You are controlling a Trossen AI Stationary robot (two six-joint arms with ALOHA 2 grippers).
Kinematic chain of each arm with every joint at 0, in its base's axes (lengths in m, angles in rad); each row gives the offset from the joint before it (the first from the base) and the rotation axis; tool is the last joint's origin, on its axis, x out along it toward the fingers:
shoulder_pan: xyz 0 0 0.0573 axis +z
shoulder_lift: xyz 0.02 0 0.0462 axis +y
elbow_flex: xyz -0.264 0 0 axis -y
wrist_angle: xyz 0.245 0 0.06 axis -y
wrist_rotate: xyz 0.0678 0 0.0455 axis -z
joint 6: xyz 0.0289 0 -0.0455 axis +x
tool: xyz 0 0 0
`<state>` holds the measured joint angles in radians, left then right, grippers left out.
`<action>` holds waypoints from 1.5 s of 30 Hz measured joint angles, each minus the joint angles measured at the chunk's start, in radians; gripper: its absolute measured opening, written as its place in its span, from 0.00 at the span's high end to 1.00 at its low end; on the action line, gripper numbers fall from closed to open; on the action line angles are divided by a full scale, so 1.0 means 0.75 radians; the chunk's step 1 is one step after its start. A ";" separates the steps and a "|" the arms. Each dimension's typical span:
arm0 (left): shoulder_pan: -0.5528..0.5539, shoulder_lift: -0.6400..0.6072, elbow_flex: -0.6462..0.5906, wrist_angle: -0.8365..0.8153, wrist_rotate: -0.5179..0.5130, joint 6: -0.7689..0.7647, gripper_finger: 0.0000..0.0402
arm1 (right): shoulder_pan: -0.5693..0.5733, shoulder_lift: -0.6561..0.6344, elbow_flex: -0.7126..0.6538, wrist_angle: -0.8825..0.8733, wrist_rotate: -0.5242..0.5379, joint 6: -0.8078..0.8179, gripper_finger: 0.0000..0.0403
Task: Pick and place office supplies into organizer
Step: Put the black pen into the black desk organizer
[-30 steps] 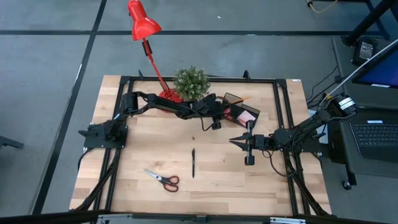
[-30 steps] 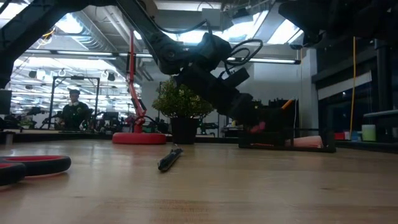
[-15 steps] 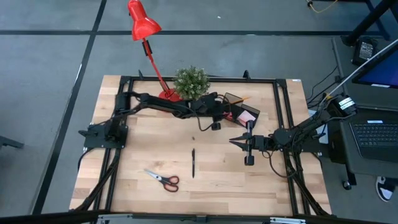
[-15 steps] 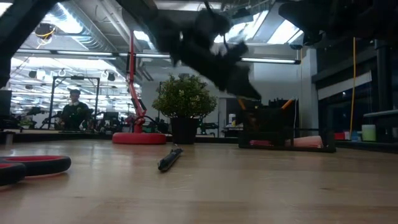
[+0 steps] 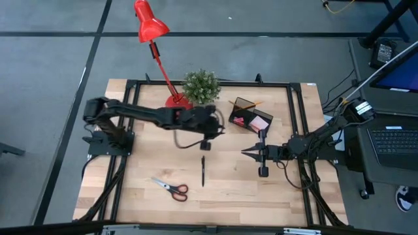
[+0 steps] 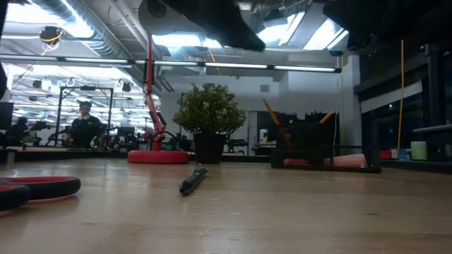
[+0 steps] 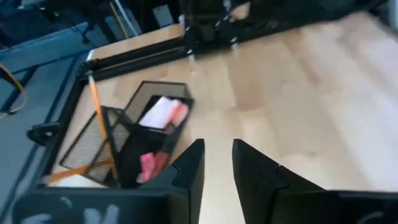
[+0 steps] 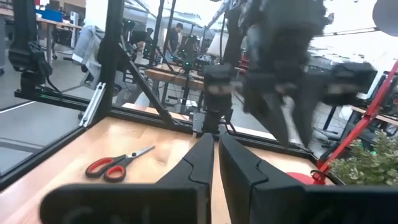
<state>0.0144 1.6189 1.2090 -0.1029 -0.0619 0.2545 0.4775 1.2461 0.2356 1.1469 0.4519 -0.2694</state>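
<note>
The black mesh organizer [image 5: 251,116] stands at the table's far right on its base. It holds orange pencils [image 7: 99,124], a pink pad [image 5: 260,122] and pink erasers [image 7: 148,165]. My left gripper [image 7: 216,163] hovers high above the table's middle [image 5: 217,124], left of the organizer and pointing at it, open by a narrow gap with nothing between the fingers. A black pen [image 5: 203,171] and the red-handled scissors [image 5: 172,188] lie flat on the wood nearer the front. My right gripper [image 5: 251,153] hangs shut and empty to the right of the pen.
A red desk lamp [image 5: 177,100] and a green potted plant [image 5: 200,87] stand at the far edge behind the left arm. Black frame rails [image 5: 297,117] border the table. A laptop [image 5: 395,140] sits off the right side. A person [image 6: 83,123] shows in the room behind.
My left gripper has drawn back out of the organizer, rising and moving toward the table's left and a little toward its near edge. It now hangs well clear above the wood. The pen, the scissors and the organizer have stayed where they were.
</note>
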 joint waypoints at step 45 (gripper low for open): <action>-0.739 0.020 -0.124 -0.055 -0.698 -0.901 1.00 | 0.013 0.000 0.000 0.019 0.000 0.000 0.93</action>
<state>-0.5397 1.6338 1.1163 -0.1444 -0.5851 -0.4215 0.4874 1.2461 0.2356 1.1614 0.4522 -0.2695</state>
